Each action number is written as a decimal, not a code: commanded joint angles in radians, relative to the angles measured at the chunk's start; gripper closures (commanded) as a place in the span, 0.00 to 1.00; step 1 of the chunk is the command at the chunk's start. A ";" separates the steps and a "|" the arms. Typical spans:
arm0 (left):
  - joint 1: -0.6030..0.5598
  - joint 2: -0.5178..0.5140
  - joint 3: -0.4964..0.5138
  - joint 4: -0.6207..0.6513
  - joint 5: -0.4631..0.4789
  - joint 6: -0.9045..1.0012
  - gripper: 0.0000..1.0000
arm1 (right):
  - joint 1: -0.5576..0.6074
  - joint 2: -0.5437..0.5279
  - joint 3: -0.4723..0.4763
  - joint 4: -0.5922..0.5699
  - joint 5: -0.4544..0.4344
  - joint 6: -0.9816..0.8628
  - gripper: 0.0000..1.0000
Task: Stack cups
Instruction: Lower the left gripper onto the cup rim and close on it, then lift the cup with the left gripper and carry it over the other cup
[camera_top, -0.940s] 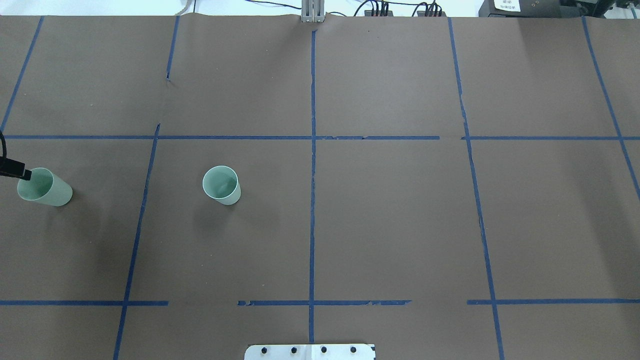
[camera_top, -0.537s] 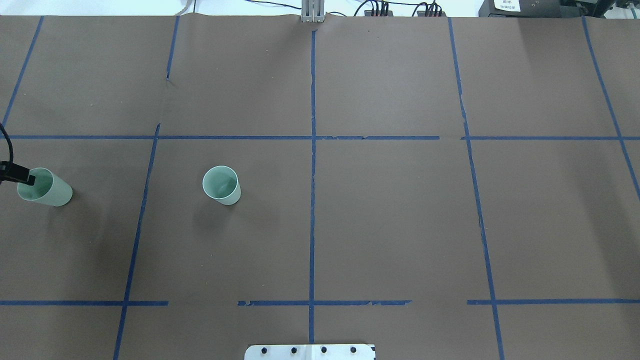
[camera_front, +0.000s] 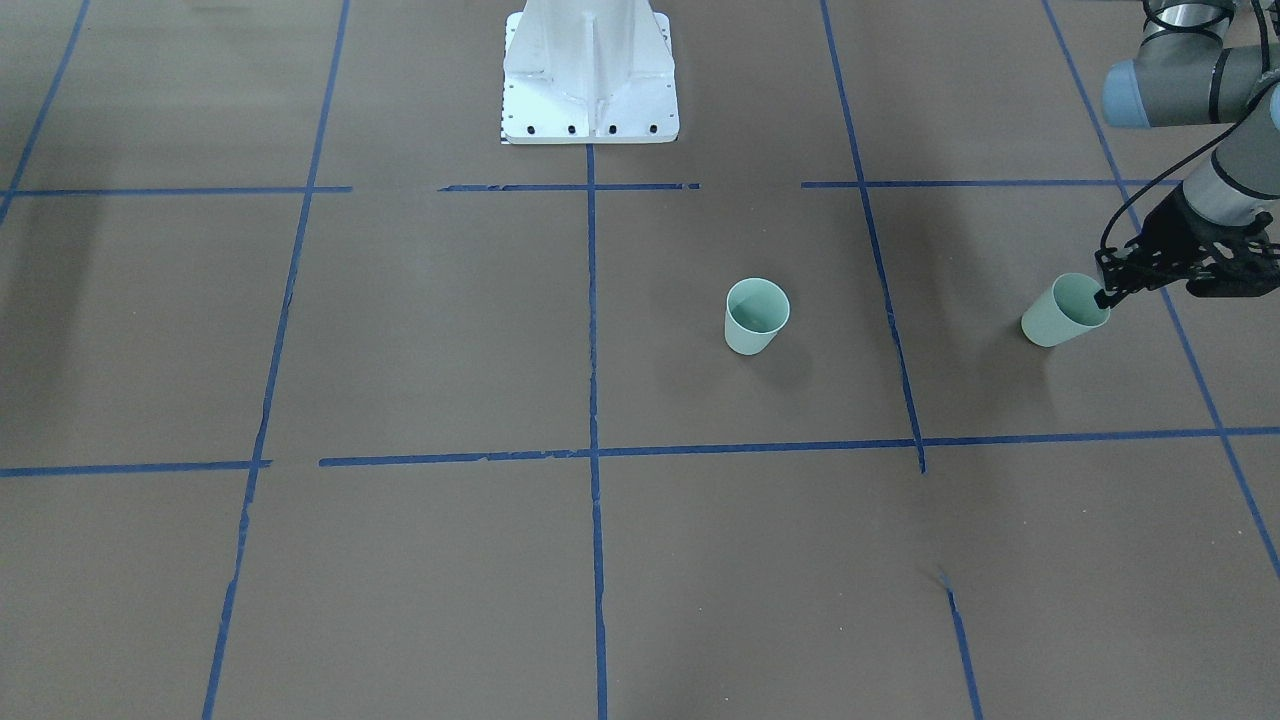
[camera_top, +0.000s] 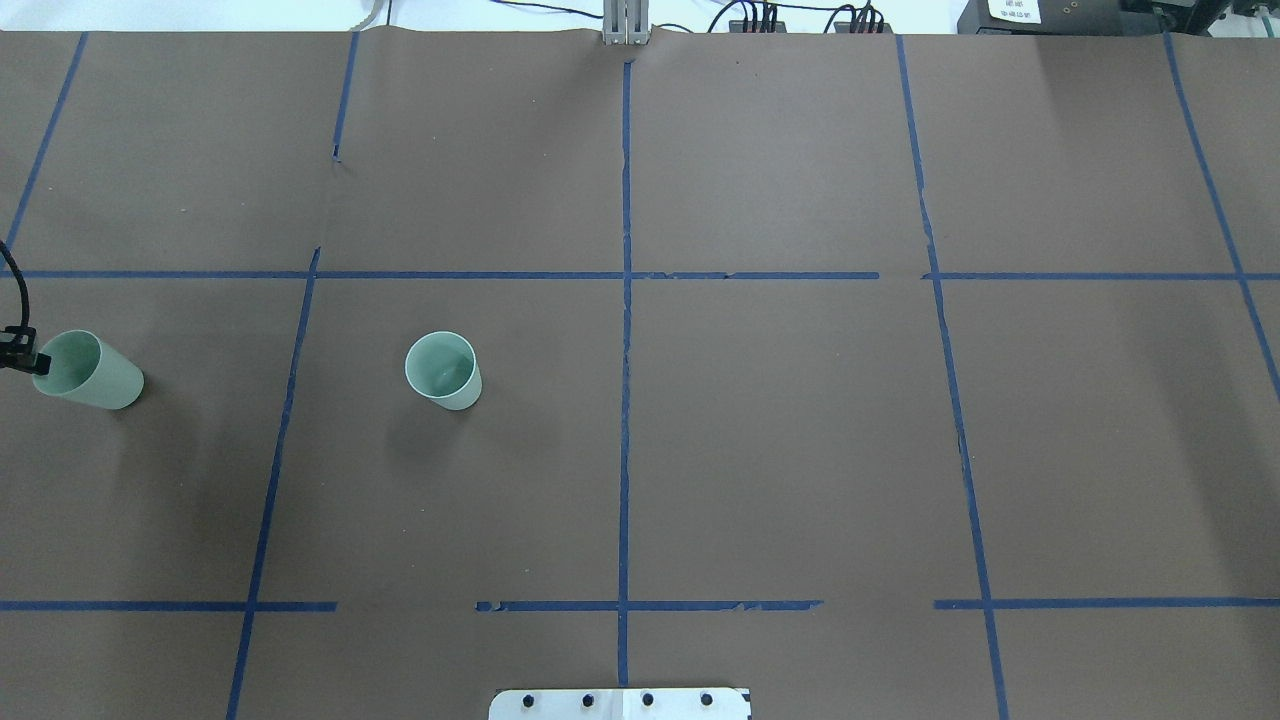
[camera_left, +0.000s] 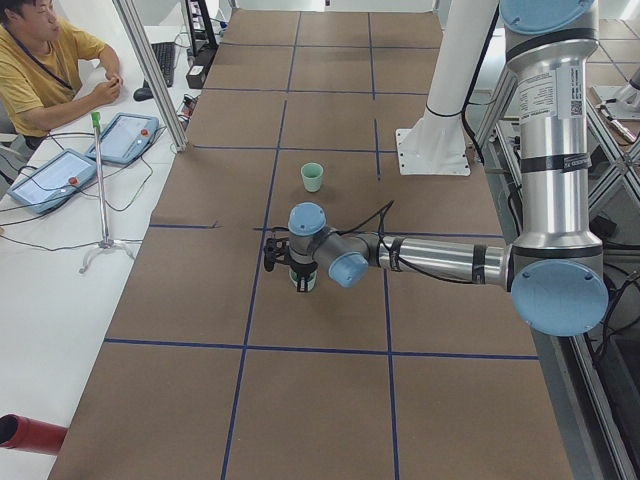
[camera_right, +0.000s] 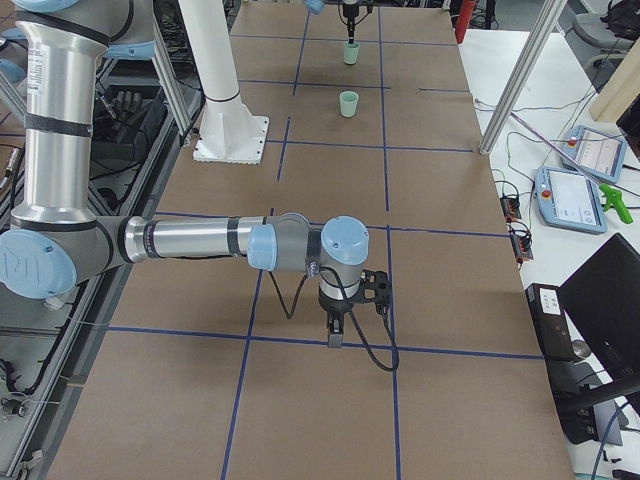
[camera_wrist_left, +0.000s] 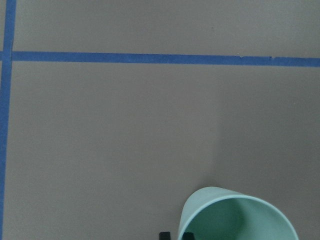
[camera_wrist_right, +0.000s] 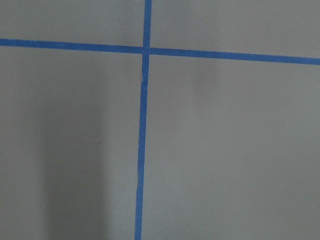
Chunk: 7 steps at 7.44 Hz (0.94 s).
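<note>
- Your brown paper-covered table (camera_top: 800, 450) carries a grid of blue tape (camera_top: 625, 400), with the white robot base (camera_front: 590, 70) at its near edge.
- Your right gripper (camera_right: 335, 338) hangs low over the right half, well apart from both cups; you cannot tell whether it is clenched.
- Your left gripper (camera_front: 1103, 296) pinches the rim of the left cup (camera_front: 1060, 312), at the table's far left.
- The other cup (camera_front: 755, 318) stands upright to its right, with one tape line between them.
</note>
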 joint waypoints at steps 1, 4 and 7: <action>0.000 0.000 -0.010 0.004 -0.002 0.002 1.00 | 0.001 0.000 0.000 0.000 0.000 0.000 0.00; -0.011 -0.008 -0.155 0.156 -0.043 0.003 1.00 | 0.001 0.000 0.000 0.000 0.000 0.000 0.00; -0.014 -0.286 -0.292 0.552 0.001 -0.178 1.00 | 0.001 0.000 0.000 0.000 0.000 0.000 0.00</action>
